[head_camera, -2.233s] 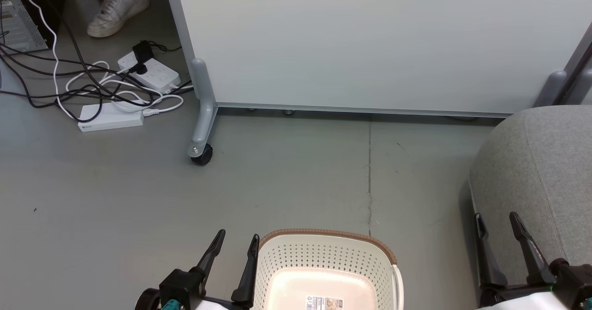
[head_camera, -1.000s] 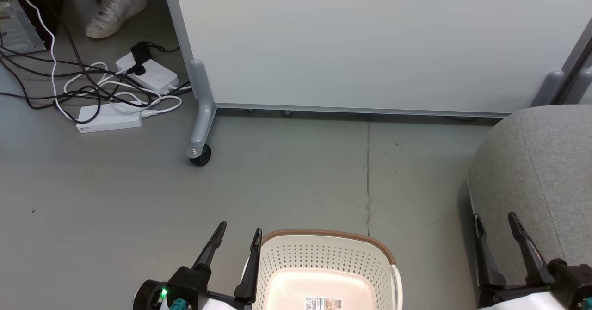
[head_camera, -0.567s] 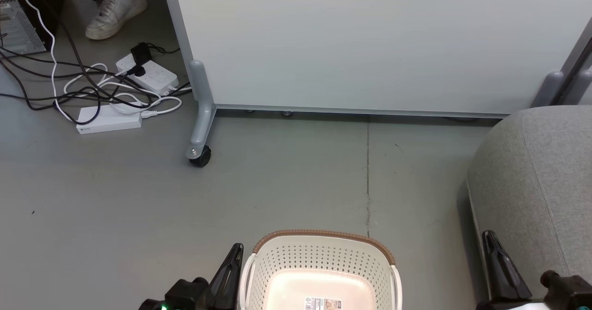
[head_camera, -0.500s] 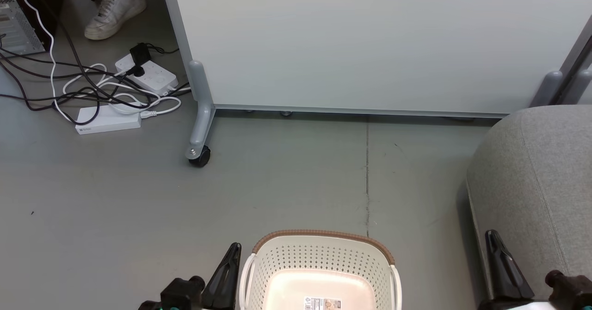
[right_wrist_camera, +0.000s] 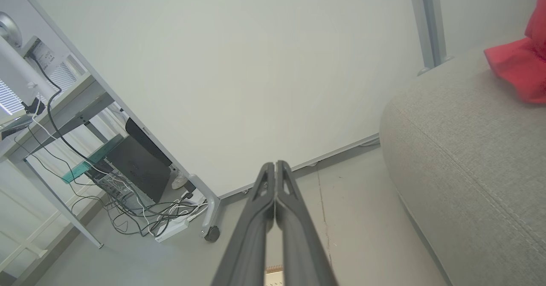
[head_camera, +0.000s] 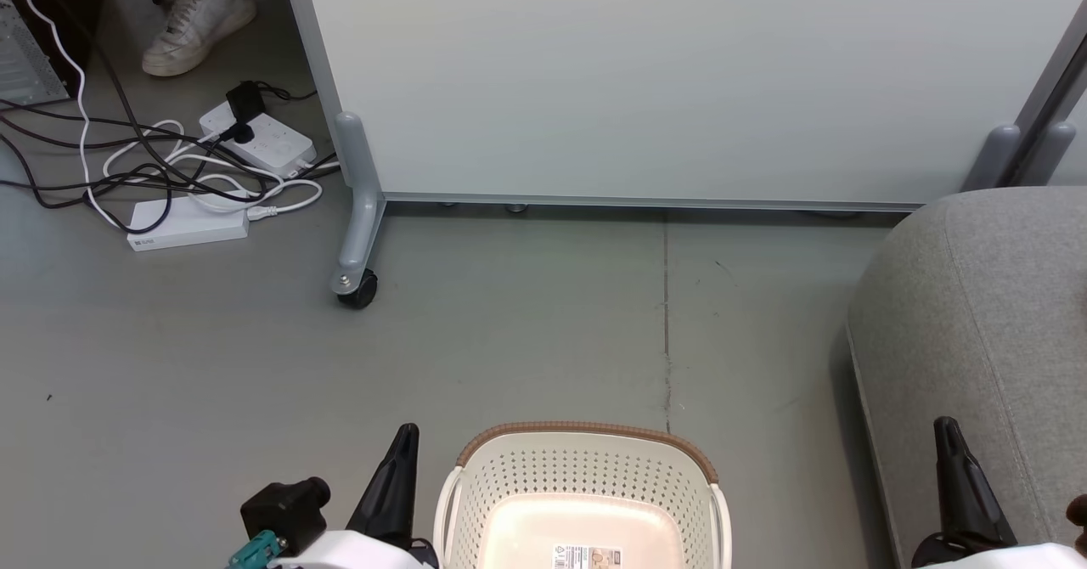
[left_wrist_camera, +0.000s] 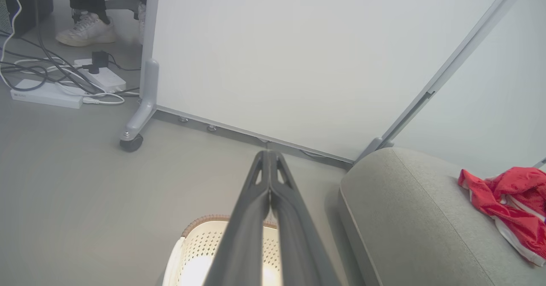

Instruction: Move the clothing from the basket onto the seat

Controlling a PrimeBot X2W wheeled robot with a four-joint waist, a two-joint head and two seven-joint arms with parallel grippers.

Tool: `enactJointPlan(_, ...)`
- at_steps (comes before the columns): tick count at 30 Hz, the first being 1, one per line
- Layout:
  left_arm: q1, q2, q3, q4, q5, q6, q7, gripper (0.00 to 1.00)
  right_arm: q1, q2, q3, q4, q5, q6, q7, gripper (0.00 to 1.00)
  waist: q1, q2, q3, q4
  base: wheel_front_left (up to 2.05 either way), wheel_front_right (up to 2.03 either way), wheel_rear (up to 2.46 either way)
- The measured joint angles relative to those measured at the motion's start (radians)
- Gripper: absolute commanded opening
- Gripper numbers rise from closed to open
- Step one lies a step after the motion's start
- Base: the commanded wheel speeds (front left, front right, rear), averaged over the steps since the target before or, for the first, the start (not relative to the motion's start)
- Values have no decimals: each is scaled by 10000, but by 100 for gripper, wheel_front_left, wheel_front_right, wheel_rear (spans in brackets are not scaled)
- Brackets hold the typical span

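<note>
The cream basket (head_camera: 586, 459) with its brown rim stands on the floor at the bottom centre of the head view, holding just a label sticker. The basket (left_wrist_camera: 192, 243) also peeks out behind my left fingers in the left wrist view. Red and white clothing (left_wrist_camera: 512, 196) lies on the grey seat (left_wrist_camera: 409, 217). A red edge of the clothing (right_wrist_camera: 518, 70) rests on the seat (right_wrist_camera: 469, 149) in the right wrist view. My left gripper (head_camera: 406, 433) is shut and empty just left of the basket. My right gripper (head_camera: 947, 426) is shut and empty over the seat (head_camera: 977, 314) front.
A pale wheeled partition (head_camera: 679, 76) stands behind the basket, its castor (head_camera: 357, 289) on the floor to the left. Power strips and tangled cables (head_camera: 195, 170) lie at the far left, beside a person's white shoe (head_camera: 191, 21). A desk with a computer (right_wrist_camera: 136, 162) stands beyond.
Both grippers went from open to shut with nothing in them. The head camera has shifted slightly, so the whole scene sits a little further left.
</note>
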Motion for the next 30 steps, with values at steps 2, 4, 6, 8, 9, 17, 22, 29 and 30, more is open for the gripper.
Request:
enactJointPlan(2, -35, 2, 31, 33, -322, -15, 90, 0, 0, -25, -52, -19, 345, 0, 84, 0, 0, 0, 2, -20, 0, 0, 0)
enactJointPlan(4, -141, 4, 77, 59, -656, -82, 142, 0, 0, -50, -84, -35, 671, -2, 163, 0, 0, 0, 4, -41, 0, 0, 0)
enactJointPlan(6, -201, 6, 121, 71, -961, -96, 192, 0, 1, -82, -127, -56, 1020, -2, 203, 0, 0, 0, 5, -62, 0, 0, 0)
enactJointPlan(8, -233, 8, 159, 94, -1296, -144, 278, 0, 2, -115, -159, -82, 1346, -2, 268, 0, 0, 0, 7, -83, 0, 0, 0)
enactJointPlan(9, -272, 10, 176, 107, -1430, -169, 311, 0, 3, -132, -178, -94, 1498, -2, 301, 0, 0, 0, 8, -93, 0, 0, 0)
enactJointPlan(17, -478, 15, 311, 165, -2472, -267, 525, 0, 37, -226, -345, -190, 2589, -2, 487, 0, 0, 0, 15, -165, 0, 0, 0)
enactJointPlan(22, -588, 19, 395, 203, -3149, -347, 662, 0, 48, -293, -408, -280, 3315, -2, 600, 0, 0, 0, 19, -217, 0, 0, 0)
enactJointPlan(29, -790, 23, 518, 257, -4021, -445, 844, 0, 125, -412, -477, -345, 4297, -2, 719, 0, 0, 0, 26, -289, 0, 0, 0)
enactJointPlan(30, -797, 25, 535, 270, -4167, -447, 882, 0, 133, -439, -489, -355, 4435, -2, 732, 0, 0, 0, 27, -299, 0, 0, 0)
